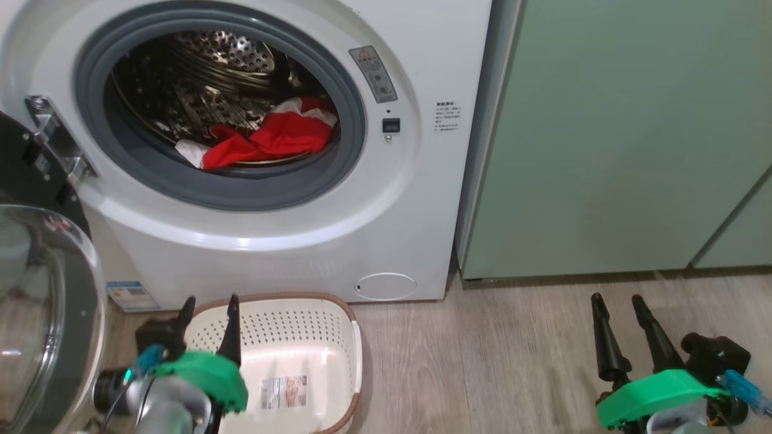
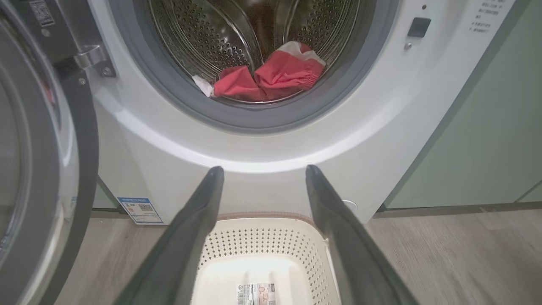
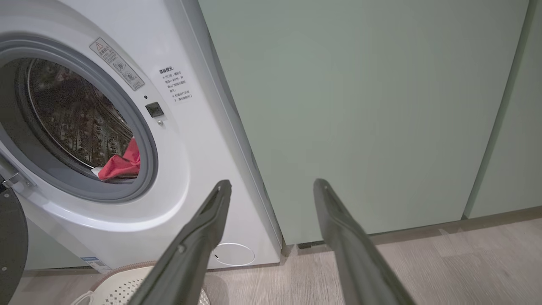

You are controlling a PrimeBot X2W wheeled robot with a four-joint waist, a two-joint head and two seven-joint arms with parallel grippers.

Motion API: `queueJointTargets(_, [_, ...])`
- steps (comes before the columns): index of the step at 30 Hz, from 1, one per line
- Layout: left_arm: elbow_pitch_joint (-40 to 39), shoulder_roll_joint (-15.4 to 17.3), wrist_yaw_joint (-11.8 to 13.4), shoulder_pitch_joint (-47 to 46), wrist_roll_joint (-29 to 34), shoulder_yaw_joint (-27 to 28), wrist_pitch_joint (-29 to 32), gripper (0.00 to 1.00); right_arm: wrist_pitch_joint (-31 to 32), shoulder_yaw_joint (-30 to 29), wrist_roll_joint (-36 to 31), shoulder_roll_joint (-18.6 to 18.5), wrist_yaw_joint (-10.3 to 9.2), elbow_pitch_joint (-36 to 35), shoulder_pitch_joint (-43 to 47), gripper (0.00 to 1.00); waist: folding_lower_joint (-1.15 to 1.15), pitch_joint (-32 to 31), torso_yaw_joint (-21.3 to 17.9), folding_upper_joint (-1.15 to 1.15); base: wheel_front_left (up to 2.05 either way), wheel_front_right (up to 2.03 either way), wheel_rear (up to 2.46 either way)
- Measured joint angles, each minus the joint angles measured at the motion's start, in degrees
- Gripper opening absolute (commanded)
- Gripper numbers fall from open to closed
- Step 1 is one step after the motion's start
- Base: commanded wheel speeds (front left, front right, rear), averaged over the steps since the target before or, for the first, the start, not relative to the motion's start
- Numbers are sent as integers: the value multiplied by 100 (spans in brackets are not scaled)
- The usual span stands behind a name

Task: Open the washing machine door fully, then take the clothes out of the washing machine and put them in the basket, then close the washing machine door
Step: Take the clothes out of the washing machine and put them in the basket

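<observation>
The washing machine (image 1: pixel 289 253) (image 2: pixel 262 148) (image 3: pixel 178 178) stands with its drum exposed. Its door (image 1: pixel 42 313) (image 2: pixel 38 169) hangs swung out on the left, black rim and clear bowl window facing me. The clothes (image 1: pixel 271 135) (image 2: pixel 271 72) (image 3: pixel 120 165), a red jersey with a bit of white, lie at the drum's front lip. The cream basket (image 1: pixel 289 325) (image 2: pixel 262 250) (image 3: pixel 118 284) sits on the floor below the drum. My left gripper (image 1: pixel 208 304) (image 2: pixel 264 171) hovers open above the basket. My right gripper (image 1: pixel 615 301) (image 3: pixel 273 184) is open over the floor, facing the cabinets.
Pale green cabinets (image 1: pixel 621 132) (image 3: pixel 360 110) stand right of the washer. A small round white flap (image 1: pixel 385 286) sits low on the washer front, and a blue-white sticker (image 1: pixel 129 295) at its lower left. Wooden floor (image 1: pixel 482 361) stretches between my two grippers.
</observation>
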Motion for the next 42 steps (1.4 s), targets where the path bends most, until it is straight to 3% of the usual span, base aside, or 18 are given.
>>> queueJointTargets(5, [709, 2, 197, -810, 178, -183, 372, 100, 0, 76, 0, -2, 0, 11, -56, 100, 0, 169, -112, 0, 0, 0, 0])
queueJointTargets(12, [1348, 102, 149, -2015, 202, -320, 1396, 100, 0, 96, 0, -8, 0, -29, -338, 100, 0, 624, -321, 0, 0, 0, 0])
queueJointTargets(18, [1618, 338, 194, -3545, 198, -326, 1876, 100, 0, 66, 9, -1, 1, -118, -806, 100, 0, 1329, -551, 0, 0, 0, 0])
queueJointTargets(42, [3192, 745, 191, -6980, -247, -67, 2697, 100, -1, 165, 9, 131, 1, -393, -1929, 100, 1, 3440, -1183, 0, 0, 0, 0])
